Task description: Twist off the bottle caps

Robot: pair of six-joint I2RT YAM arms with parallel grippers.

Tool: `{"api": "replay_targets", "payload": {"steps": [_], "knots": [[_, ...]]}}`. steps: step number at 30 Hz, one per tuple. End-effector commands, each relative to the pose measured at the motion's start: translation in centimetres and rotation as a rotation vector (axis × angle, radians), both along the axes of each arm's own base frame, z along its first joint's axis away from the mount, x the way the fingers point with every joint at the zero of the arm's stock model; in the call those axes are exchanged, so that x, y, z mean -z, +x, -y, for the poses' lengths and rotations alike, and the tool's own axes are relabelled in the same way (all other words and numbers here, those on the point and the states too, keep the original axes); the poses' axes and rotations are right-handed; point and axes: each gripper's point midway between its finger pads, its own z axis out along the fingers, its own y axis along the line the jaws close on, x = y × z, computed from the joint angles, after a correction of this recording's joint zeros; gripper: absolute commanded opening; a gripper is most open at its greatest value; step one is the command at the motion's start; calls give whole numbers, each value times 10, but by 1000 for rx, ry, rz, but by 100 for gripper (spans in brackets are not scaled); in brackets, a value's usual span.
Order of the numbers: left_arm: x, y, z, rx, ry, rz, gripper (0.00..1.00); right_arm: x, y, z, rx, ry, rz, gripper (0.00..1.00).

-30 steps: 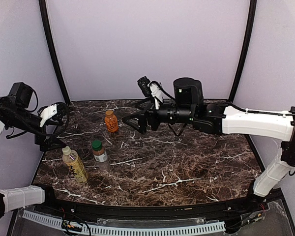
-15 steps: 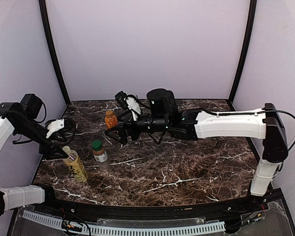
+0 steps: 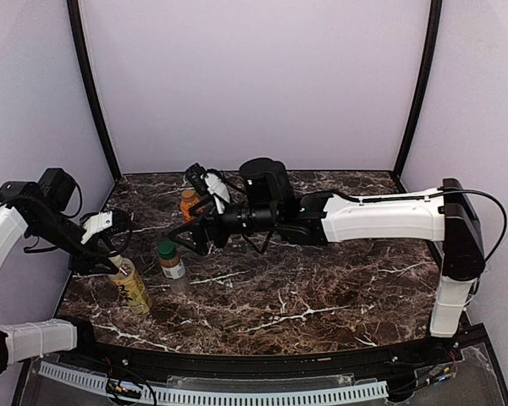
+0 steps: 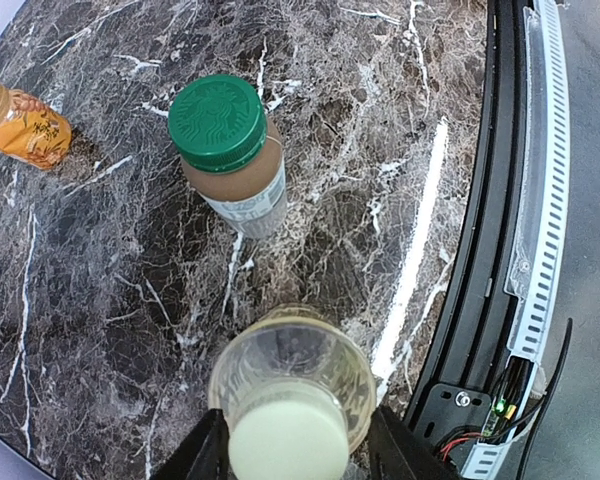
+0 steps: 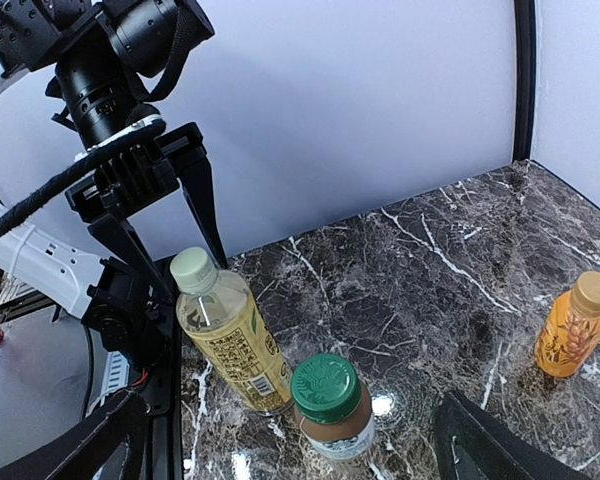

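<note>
Worry here: our left fingers (image 4: pixel 195 455) straddle the cream cap (image 4: pixel 285 450) of the tea bottle (image 4: pixel 290 375) unclamped, right fingers (image 5: pixel 480 445) gape wide, so we could tip it unbraced.

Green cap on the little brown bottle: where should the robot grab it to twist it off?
I'd grip the green cap by its ridged side wall, coming straight down from above. Its bottle stands upright, so the cap faces up, and its round rim offers two fingers opposite sides to pinch.
</note>
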Motion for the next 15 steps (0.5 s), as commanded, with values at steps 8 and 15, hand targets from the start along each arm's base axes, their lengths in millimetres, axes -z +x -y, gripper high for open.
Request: {"api": "replay_targets", "payload": {"steps": [8,15], "knots": [[5,-43,5,0,-36,-199,25,-10,-6,-7,-25,35,1,99],[-11,-34,6,-31,-51,-186,1,-15,-13,-10,-64,49,5,99]]}}
